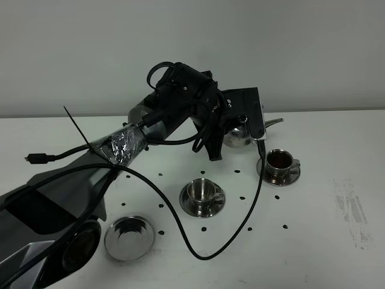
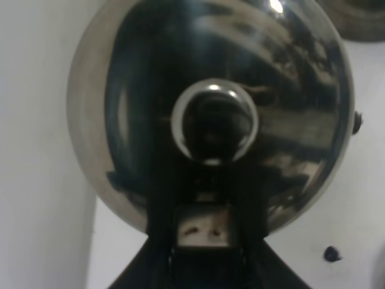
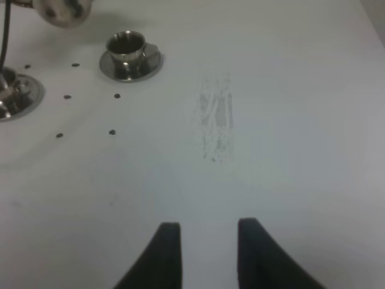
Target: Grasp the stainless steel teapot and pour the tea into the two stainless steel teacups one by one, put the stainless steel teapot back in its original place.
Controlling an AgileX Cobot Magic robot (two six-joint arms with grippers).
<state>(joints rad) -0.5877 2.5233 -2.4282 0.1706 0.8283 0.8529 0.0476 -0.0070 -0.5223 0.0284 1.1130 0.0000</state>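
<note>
The stainless steel teapot (image 1: pixel 238 137) is held in the air behind the cups, its spout (image 1: pixel 274 122) pointing right. My left gripper (image 2: pixel 204 208) is shut on its handle; the left wrist view looks down on the domed lid and knob (image 2: pixel 214 120). One teacup (image 1: pixel 280 161) on its saucer holds dark tea (image 1: pixel 279 158) and sits just in front of the spout. The other teacup (image 1: pixel 203 191) stands on its saucer nearer the middle; no tea shows in it. The round steel dish (image 1: pixel 129 237) lies bare at front left. My right gripper (image 3: pixel 207 238) hovers over bare table, jaws narrowly apart, holding nothing.
Small dark dots (image 1: pixel 242 198) are scattered over the white table around the cups. A grey scuff mark (image 1: pixel 355 211) lies at the right. A black cable (image 1: pixel 198 253) loops across the table in front of the middle cup. The left arm's base (image 1: pixel 48 229) fills the front left corner.
</note>
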